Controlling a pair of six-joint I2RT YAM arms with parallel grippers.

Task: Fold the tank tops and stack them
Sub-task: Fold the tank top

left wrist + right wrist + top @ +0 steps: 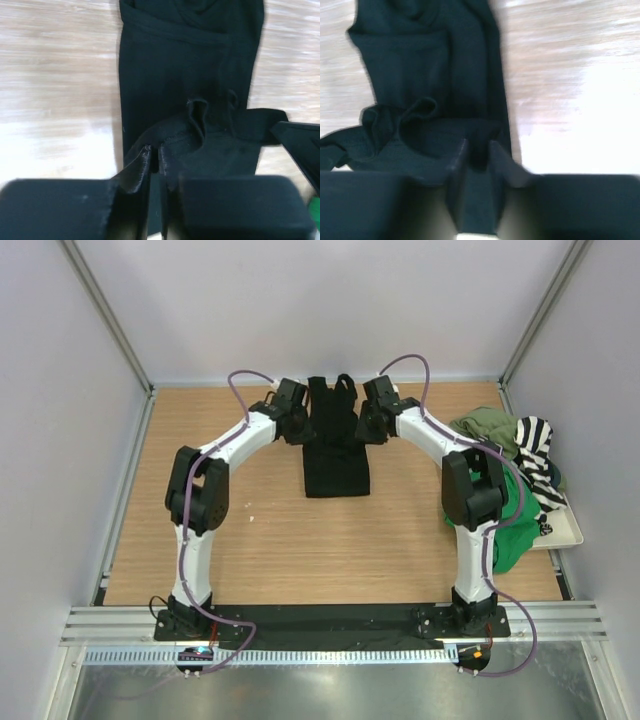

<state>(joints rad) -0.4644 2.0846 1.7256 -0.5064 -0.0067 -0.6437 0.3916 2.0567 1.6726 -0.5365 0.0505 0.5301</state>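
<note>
**Both arms pinch the black top**

Both arms arch forward, elbows high. The left gripper [303, 426] and right gripper [368, 424] each clamp one side of the black tank top [337, 468] near its straps. Its lower part lies on the table [250, 540], far-centre.

The top camera sat high above the black tank top [337, 445], on its near side, looking steeply down from well away. Each wrist camera hung very close over that garment, the left at its left edge, the right at its right edge, facing along its length. All three views shared it.
</note>
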